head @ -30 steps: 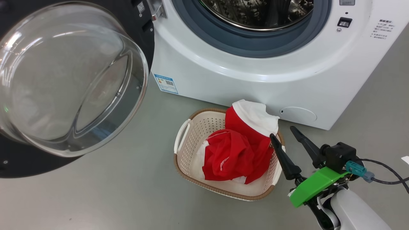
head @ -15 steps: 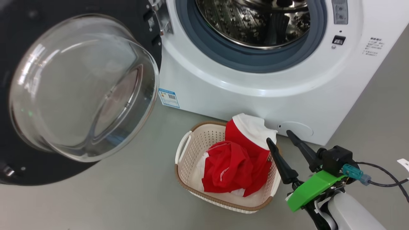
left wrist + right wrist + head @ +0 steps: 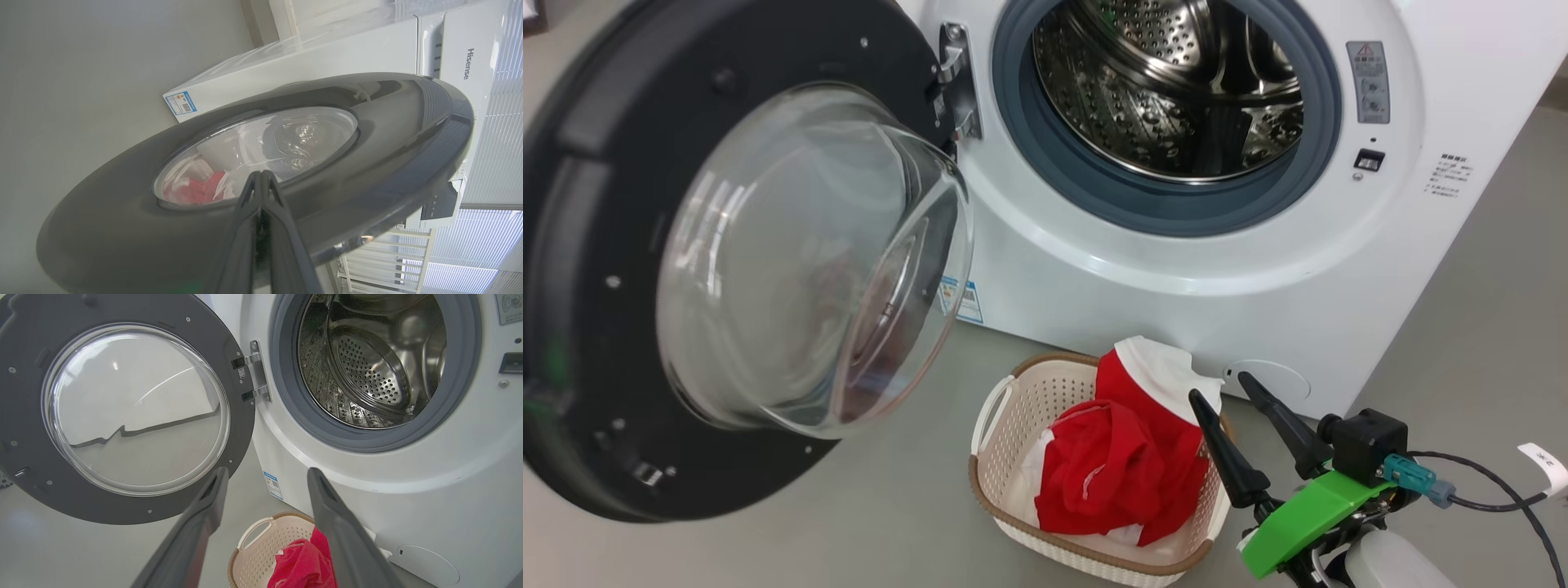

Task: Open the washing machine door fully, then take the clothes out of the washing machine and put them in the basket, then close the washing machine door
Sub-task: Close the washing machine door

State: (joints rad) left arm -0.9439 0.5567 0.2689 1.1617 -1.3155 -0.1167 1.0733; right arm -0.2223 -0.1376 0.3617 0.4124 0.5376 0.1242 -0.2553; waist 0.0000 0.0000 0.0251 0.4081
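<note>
The washing machine door (image 3: 596,245) stands swung wide at the left of the washing machine (image 3: 1176,310), its clear bowl window bulging out from the black rim, hung on a metal hinge (image 3: 956,82). The machine's steel drum (image 3: 1160,98) lies open to view inside the grey gasket (image 3: 1176,212). The clothes (image 3: 1111,474), red fabric with a white band, are heaped in the basket (image 3: 1013,408), which sits on the grey floor (image 3: 890,506) just in front of the machine's lower panel, near the small round flap (image 3: 1278,380). The right gripper (image 3: 1221,387) hovers at the basket's right rim, its two dark fingers spread apart and slanting up and to the left from a green bracket (image 3: 1298,514) at the lower right; whether the tips touch the white band cannot be told. The left gripper (image 3: 261,174), seen from its own wrist, points at the door's glossy outer face with its fingers pressed together on nothing, tips at the near edge of the window; contact with the door cannot be told
</note>
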